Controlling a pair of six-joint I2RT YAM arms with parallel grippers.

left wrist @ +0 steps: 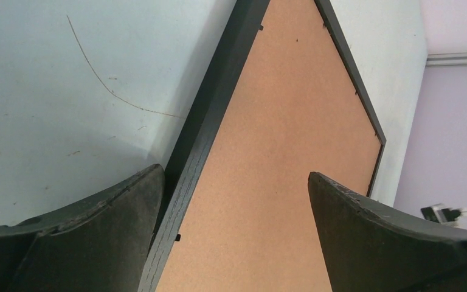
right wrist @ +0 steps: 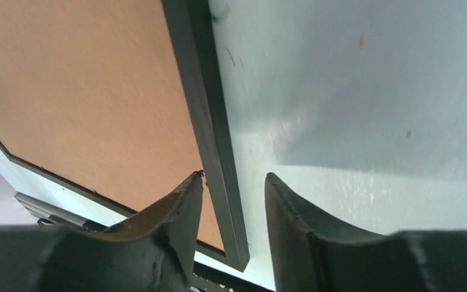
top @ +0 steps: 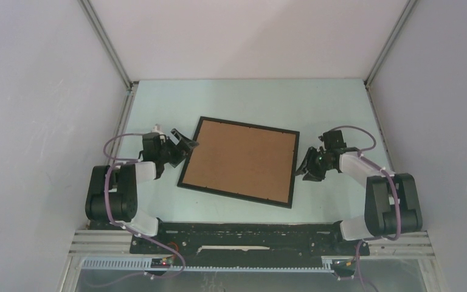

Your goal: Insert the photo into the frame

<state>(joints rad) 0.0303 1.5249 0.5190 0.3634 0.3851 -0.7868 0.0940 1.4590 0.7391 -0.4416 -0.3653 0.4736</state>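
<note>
Right gripper (right wrist: 236,176) and left gripper (left wrist: 234,171) straddle opposite frame (right wrist: 207,121) rails to take hold; photo unseen.
Right half-open about its rail, not clearly clamped; left wide open, empty. Frame lies on the table (top: 249,100), board (top: 240,159) showing; next, both must pinch evenly.

Pale green table (top: 334,109) w/ 1 black frame (top: 236,195) flat on it, brown board (top: 240,159) up
</note>
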